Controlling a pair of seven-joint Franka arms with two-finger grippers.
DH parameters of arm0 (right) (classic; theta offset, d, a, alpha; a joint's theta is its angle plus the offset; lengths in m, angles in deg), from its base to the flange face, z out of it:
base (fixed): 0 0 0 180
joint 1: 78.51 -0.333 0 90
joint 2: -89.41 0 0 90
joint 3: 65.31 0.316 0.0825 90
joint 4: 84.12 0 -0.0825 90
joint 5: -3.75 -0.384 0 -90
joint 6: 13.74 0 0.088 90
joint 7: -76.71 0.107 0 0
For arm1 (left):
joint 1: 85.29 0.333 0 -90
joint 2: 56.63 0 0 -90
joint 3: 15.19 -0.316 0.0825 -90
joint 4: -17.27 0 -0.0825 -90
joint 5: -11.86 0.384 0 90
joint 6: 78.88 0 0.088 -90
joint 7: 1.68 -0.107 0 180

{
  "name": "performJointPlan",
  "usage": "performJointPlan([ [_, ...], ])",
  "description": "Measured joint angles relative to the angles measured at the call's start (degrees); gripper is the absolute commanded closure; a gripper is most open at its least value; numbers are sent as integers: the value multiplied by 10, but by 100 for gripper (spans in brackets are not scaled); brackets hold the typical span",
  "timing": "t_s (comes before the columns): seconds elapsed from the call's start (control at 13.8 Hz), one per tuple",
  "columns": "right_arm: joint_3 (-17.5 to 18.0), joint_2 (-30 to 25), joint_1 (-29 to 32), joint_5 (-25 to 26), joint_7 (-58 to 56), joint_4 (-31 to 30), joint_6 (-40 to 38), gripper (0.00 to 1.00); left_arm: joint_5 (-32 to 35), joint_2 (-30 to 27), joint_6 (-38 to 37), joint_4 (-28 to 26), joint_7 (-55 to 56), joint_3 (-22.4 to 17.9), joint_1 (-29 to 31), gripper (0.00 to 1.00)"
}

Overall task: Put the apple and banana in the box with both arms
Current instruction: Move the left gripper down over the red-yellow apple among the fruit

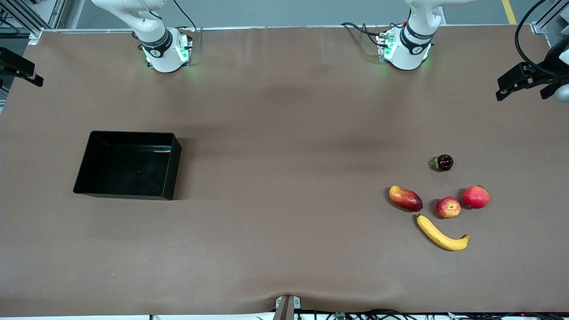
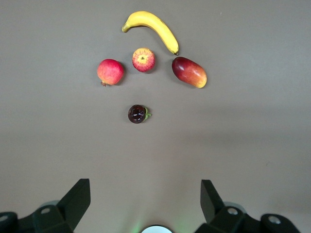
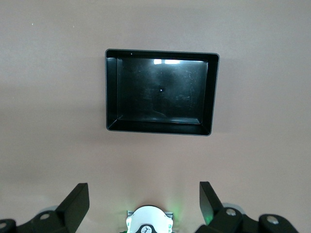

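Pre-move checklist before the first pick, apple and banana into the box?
1. Left gripper open, nothing held, high over the table at its own base: ok.
2. Right gripper open, nothing held, high over its base: ok.
3. Box holds nothing, upright, toward the right arm's end: ok.
4. Apple clear of the mango and the all-red fruit: ok.
5. Banana lies flat, nearest the front camera, nothing on it: ok.
6. Fruit sits toward the left arm's end; right arm's reach to it: cannot tell.
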Motion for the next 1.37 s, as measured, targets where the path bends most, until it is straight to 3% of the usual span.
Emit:
performJointPlan([
  [0.51,0,0,0,0,0,0,0,0,0,4,-4,0,0,-1,2,0],
  [0.94,-1,2,0,0,0,0,0,0,11,45,-2,0,5,-4,3,0],
  [1.37,-2,5,0,0,0,0,0,0,49,155,127,-14,8,-6,27,0],
])
